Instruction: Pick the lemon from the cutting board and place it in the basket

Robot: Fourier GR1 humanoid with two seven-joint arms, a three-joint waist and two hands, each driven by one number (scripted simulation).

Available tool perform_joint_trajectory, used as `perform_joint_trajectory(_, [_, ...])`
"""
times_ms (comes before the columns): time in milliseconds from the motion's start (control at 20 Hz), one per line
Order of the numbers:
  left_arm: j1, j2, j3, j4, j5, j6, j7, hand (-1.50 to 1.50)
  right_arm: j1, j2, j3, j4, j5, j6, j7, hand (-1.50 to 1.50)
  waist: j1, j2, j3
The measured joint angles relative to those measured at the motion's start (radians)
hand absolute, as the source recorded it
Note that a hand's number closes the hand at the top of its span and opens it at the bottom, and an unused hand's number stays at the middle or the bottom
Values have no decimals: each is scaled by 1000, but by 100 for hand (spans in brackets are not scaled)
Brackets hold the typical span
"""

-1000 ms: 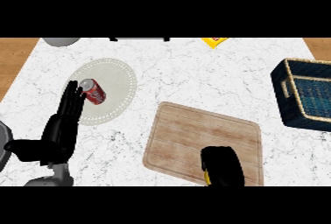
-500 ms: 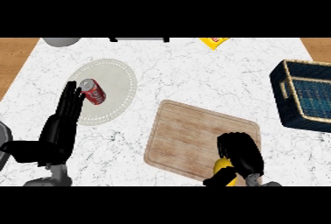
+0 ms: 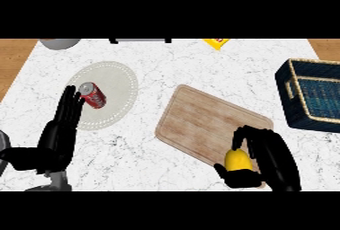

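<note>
Looking steeply down, you see a white marble counter (image 3: 199, 67) with fine grey veining filling nearly the whole frame. At the upper left and upper right corners, wedges of warm brown wooden floor (image 3: 15, 56) show beyond the counter's edges. Along the top edge, from left to right, you find part of a grey rounded object (image 3: 60, 43), a dark bar-shaped fixture (image 3: 140, 40), and a small yellow item (image 3: 217, 42), each cut off by the frame. At the left edge, low down, a sliver of a grey curved object (image 3: 3, 150) is visible. Light is even and soft, with faint shadows.
</note>
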Motion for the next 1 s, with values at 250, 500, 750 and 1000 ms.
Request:
perform_joint_trajectory(250, [8,-6,2,14,3,-2,-14,0,81,-8,-46,-314,-118,60,46,150,-6,-1,0])
perform_joint_trajectory(500, [8,-10,-7,0,1,-5,-7,0,91,-23,-129,-481,-206,164,154,150,2,1,0])
perform_joint_trajectory(750, [15,-12,-9,7,-1,-11,-19,0,20,-45,-277,-493,-233,259,268,150,4,3,1])
perform_joint_trajectory(1000, [5,-19,-12,13,-11,-3,-17,0,-61,-123,-465,-476,-275,365,308,150,8,4,1])
